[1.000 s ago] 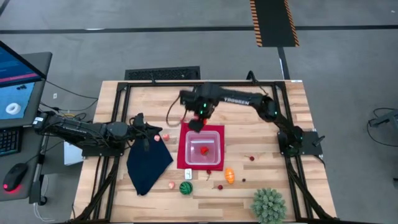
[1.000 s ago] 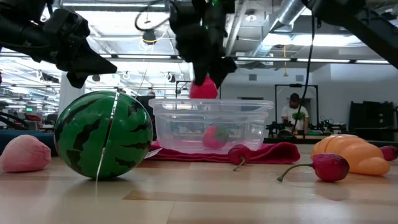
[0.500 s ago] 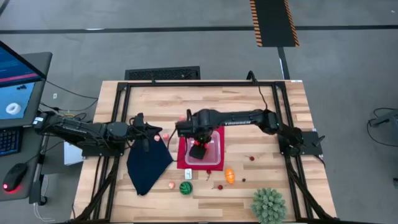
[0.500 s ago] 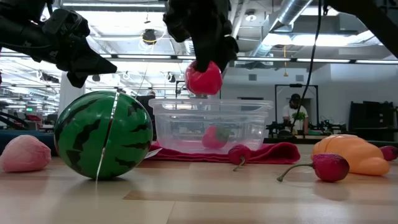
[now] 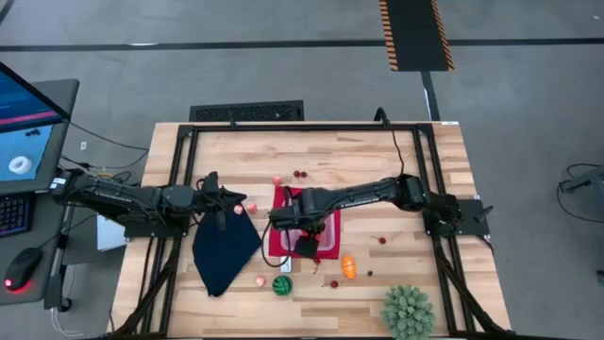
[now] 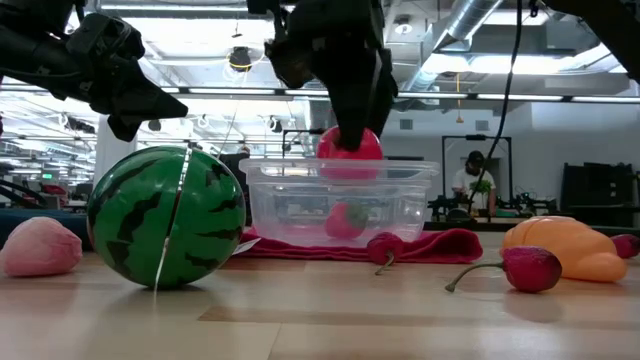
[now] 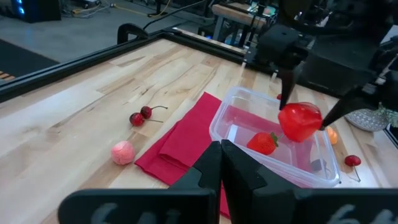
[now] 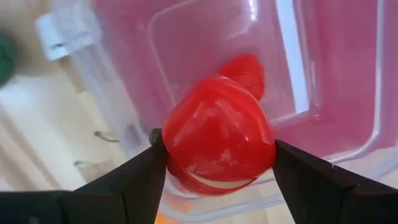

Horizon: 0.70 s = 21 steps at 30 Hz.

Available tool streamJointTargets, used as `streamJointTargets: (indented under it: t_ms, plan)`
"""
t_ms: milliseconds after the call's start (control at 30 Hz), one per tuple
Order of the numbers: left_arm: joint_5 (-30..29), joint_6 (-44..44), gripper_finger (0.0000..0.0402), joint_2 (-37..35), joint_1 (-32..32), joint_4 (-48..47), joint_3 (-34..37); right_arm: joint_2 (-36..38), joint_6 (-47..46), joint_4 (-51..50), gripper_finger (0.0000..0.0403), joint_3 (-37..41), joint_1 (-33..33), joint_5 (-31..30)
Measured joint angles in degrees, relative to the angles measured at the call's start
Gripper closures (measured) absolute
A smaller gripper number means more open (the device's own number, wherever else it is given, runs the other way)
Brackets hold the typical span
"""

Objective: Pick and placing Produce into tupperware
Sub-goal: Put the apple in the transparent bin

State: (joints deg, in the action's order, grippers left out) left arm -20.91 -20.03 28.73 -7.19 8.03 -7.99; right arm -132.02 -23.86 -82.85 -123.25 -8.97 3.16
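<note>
Right now the right hand (image 8: pixel 217 158) is grasping a glossy red fruit (image 8: pixel 219 144) across its widest part, above the tupperware (image 6: pixel 340 200) w/ a strawberry (image 7: pixel 263 142) inside. Prob light, hard, slippery. Left hand (image 7: pixel 221 163) clenched, empty, waiting over the tabletop's left side.

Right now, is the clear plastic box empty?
No, a small red strawberry already lies inside the clear plastic box, under the shiny red fruit pinched by the right gripper.

grey floor (image 5: pixel 528 104), striped floor marking (image 5: pixel 415 35)
</note>
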Motion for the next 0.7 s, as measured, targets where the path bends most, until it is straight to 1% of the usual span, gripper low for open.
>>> streamJointTargets:
  t_ms: [233,500,567,700]
  plan:
    - [-0.02,0.0,0.0401,0.0,-0.02,0.0,0.0,-0.03,0.67,0.75,0.0101,2.2,0.06,-0.28]
    - [-0.02,0.09,0.0402,0.0,-0.01,0.0,0.0,-0.03,1.77,1.28,0.0101,2.28,0.04,-0.24]
    - [-0.02,0.08,0.0401,0.0,-0.01,0.0,0.0,-0.03,3.55,1.31,0.01,2.28,0.04,0.48]
    - [-0.02,0.07,0.0401,0.0,0.0,0.0,0.0,-0.03,6.54,1.93,0.0087,2.28,0.04,4.3]
